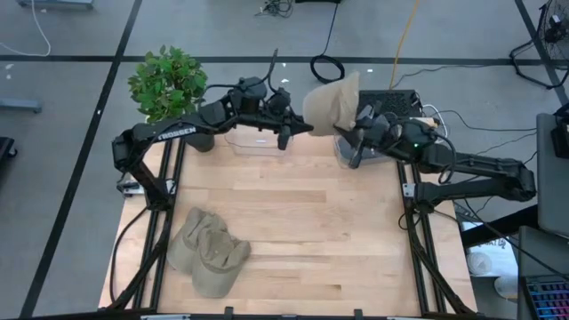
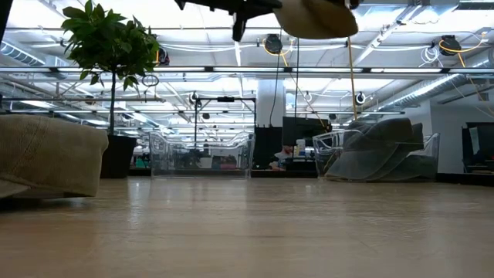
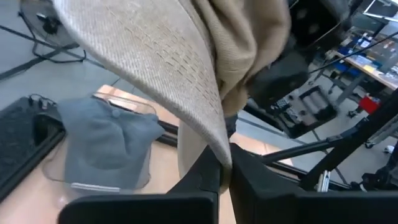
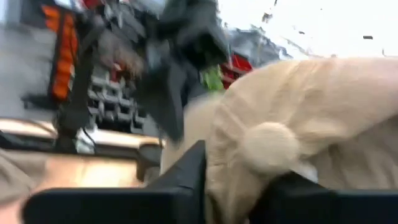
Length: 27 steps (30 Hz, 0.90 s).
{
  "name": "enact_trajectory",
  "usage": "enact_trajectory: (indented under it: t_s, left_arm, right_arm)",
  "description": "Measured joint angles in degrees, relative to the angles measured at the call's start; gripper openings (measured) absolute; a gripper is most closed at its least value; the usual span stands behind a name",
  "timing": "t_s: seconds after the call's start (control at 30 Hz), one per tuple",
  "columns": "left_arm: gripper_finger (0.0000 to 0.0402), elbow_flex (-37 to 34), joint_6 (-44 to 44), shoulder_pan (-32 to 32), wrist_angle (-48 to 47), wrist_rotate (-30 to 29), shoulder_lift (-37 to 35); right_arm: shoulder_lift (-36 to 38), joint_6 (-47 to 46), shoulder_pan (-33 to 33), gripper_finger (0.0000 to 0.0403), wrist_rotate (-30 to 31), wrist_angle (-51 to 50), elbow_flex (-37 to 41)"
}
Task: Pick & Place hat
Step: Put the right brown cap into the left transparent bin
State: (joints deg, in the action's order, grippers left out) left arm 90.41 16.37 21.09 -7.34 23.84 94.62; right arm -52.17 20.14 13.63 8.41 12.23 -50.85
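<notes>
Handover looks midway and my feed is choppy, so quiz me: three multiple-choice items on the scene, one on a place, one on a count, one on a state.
1. Where is the tan hat being handled?
A. flat on the table's near edge
B. in the air between both grippers, at the far edge
C. under the plant

2. How many hats lie on the table at the near left?
A. none
B. two
C. five

3. What is the left gripper doing?
A. shut on the tan hat's edge
B. wide open, empty
C. parked off the table

Answers: B, the low view shows it raised; B, two hats overlap there; A, the left wrist view shows cloth pinched.

Hat (image 1: pixel 333 102) between plant (image 1: pixel 166 82) and bin (image 1: pixel 356 151).
</notes>
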Motion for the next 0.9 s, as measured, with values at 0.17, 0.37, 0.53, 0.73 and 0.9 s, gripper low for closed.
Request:
enact_trajectory:
  t_s: [0.17, 0.37, 0.53, 0.73, 0.9]
  left_arm:
    - [0.001, 0.02, -3.06, 1.43, -6.83, -3.68, -5.44]
    - [0.001, 0.11, -5.59, 3.49, -18.34, -7.99, -12.22]
    - [0.001, 0.13, -6.96, 4.97, -28.74, -13.13, -16.02]
    - [0.001, 0.11, -6.83, 7.69, -39.46, -17.08, -16.77]
    - [0.001, -3.12, -5.82, 9.73, -39.19, -18.13, -15.47]
  right_arm:
    - [2.3, -3.64, 0.02, 0.0172, 2.18, -6.29, 0.0]
    - [5.04, -7.19, 0.02, 0.0251, 2.26, -11.6, 0.02]
    - [5.67, -8.91, 0.02, 0.0276, 2.07, -13.93, 0.02]
    - [5.56, -9.0, 0.02, 0.0274, 2.05, -14.21, 0.02]
    - [5.02, -9.0, 0.02, 0.0266, 2.05, -14.36, 0.02]
